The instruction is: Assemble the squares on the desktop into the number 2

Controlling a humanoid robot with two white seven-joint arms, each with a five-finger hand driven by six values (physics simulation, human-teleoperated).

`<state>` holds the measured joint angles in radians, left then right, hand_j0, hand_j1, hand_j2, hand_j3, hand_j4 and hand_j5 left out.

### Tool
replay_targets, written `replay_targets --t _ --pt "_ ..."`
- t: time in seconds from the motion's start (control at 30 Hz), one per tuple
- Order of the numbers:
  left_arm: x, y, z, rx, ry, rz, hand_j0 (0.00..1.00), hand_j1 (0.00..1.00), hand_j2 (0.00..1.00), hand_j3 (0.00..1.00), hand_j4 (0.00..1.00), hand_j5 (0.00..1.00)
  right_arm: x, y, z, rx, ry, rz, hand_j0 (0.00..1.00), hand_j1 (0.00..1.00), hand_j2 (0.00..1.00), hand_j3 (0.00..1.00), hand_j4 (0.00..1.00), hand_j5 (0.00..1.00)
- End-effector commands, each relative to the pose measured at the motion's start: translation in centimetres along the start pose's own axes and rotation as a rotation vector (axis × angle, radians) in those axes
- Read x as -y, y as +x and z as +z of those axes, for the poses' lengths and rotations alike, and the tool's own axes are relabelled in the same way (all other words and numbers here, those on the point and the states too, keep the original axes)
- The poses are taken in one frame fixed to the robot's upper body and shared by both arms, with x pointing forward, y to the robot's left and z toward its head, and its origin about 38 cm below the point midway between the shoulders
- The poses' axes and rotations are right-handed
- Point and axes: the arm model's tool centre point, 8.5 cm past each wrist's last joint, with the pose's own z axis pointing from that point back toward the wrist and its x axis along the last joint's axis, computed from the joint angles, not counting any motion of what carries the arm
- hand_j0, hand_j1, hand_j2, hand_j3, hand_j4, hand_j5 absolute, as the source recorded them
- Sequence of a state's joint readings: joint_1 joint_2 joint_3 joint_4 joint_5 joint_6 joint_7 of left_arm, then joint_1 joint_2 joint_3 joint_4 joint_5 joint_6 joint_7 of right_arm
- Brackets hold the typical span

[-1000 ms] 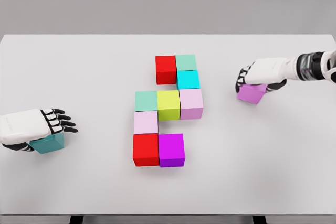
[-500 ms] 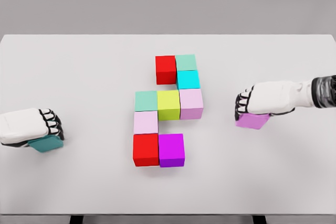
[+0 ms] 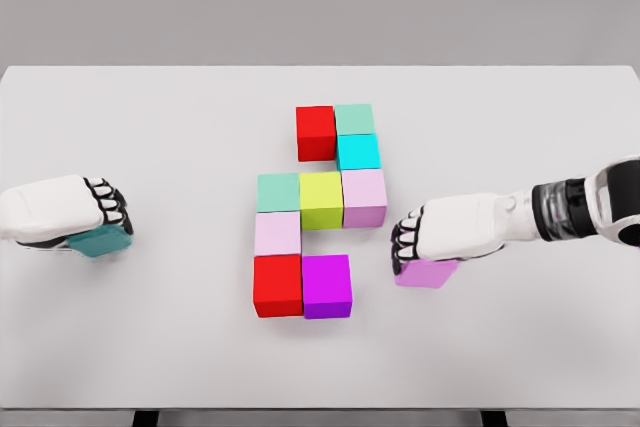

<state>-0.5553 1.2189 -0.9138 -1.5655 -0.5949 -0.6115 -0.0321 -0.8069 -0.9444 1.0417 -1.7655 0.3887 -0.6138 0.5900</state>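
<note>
Head view: nearest, the bottom row of the 2, red block (image 3: 278, 285) and magenta block (image 3: 327, 286) touching, at 6 o'clock of the cluster. Just beside them at 3 o'clock, the right hand (image 3: 445, 234) is curled on a pink-violet block (image 3: 427, 272), held under the palm, apparently just off the table (image 3: 520, 347). Likely slot is right of magenta, to finish the bottom row.

Risks: the fingers sit on the side facing magenta, so sliding in could shove magenta and red out of line. The block looks slightly tilted; a crooked drop leaves a gap or makes it ride up on its neighbour. A weak top grip could let it slip.

At 9 o'clock, well apart, the left hand (image 3: 62, 210) is closed on a teal block (image 3: 100, 240), tilted; it could drop.

Farther: pale pink (image 3: 277, 233), then mint (image 3: 279, 192), yellow-green (image 3: 321, 199), lilac (image 3: 364, 197); cyan (image 3: 358, 151); top red (image 3: 316, 132) and top mint (image 3: 354, 118) at 12.

Versus earlier: the right hand has carried its block from 3 o'clock far out toward the bottom row; the left has lifted teal slightly. The cluster is unchanged.
</note>
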Motion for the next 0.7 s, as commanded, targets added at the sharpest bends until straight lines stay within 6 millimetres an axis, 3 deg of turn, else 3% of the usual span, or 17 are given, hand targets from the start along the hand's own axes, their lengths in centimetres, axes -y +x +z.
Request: replay_targets --t 0.0,0.13,0.17,0.2,0.5,0.53,0.67 --pt "0.2 -0.1 -0.4 -0.002 0.009 0.014 0.65 0.65 0.65 0.65 0.65 0.65 0.5 0.3 -0.7 0.018 -0.015 0.003 0.61 0.61 0.61 0.61 0.61 0.61" --pt "-0.7 -1.2 -0.9 -0.026 0.034 0.006 0.65 0.65 0.65 0.65 0.65 0.65 0.3 0.4 -1.0 0.024 -0.014 -0.003 0.66 0.66 0.66 0.66 0.66 0.66" --pt "-0.9 -1.4 -1.2 -0.026 0.043 0.005 0.65 0.65 0.65 0.65 0.65 0.65 0.3 0.4 -1.0 0.023 -0.015 -0.001 0.75 0.75 0.75 0.75 0.75 0.75" --pt "-1.1 -1.7 -1.3 -0.035 0.047 0.005 0.65 0.65 0.65 0.65 0.65 0.65 0.1 0.4 -0.9 0.021 -0.015 -0.008 1.00 1.00 1.00 1.00 1.00 1.00" --pt "-3.0 -4.0 -4.1 -0.070 0.098 0.011 0.66 0.66 0.66 0.66 0.66 0.66 -0.1 0.2 0.0 0.009 -0.021 -0.025 1.00 1.00 1.00 1.00 1.00 1.00" --pt "-3.1 -4.2 -4.4 -0.074 0.103 0.014 0.66 0.66 0.66 0.66 0.66 0.66 -0.3 0.0 0.5 0.004 -0.024 -0.042 1.00 1.00 1.00 1.00 1.00 1.00" --pt "-3.8 -5.4 -6.6 -0.090 0.116 0.037 0.68 0.68 0.68 0.68 0.68 0.68 -0.3 -1.7 6.6 -0.104 -0.063 -0.123 1.00 1.00 1.00 1.00 1.00 1.00"
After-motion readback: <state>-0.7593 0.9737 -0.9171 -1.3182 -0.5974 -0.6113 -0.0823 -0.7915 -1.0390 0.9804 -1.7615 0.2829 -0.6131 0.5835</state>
